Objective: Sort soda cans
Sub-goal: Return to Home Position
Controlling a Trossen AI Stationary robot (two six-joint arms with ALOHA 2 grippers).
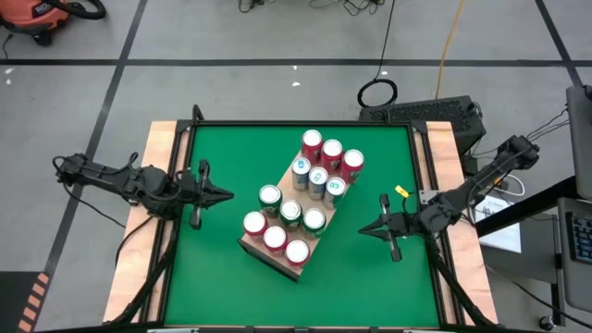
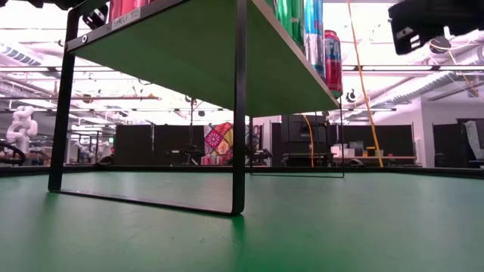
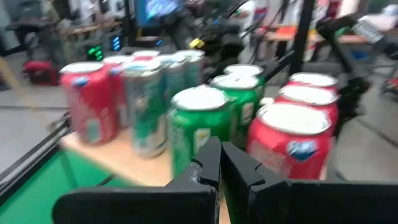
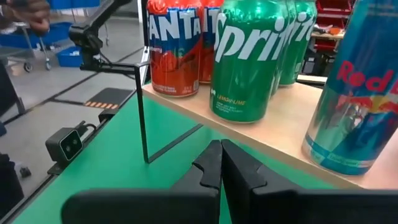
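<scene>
The table is being viewed from overhead and from surface level; the soda cans are being framed closely by both wrist views.

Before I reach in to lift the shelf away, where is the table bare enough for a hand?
In the high view, bare green table lies from the shelf to the upper-left corner and along the bottom edge. The shelf top is packed with soda cans. The shut left gripper and shut right gripper flank its sides, so those gaps are tight.
</scene>
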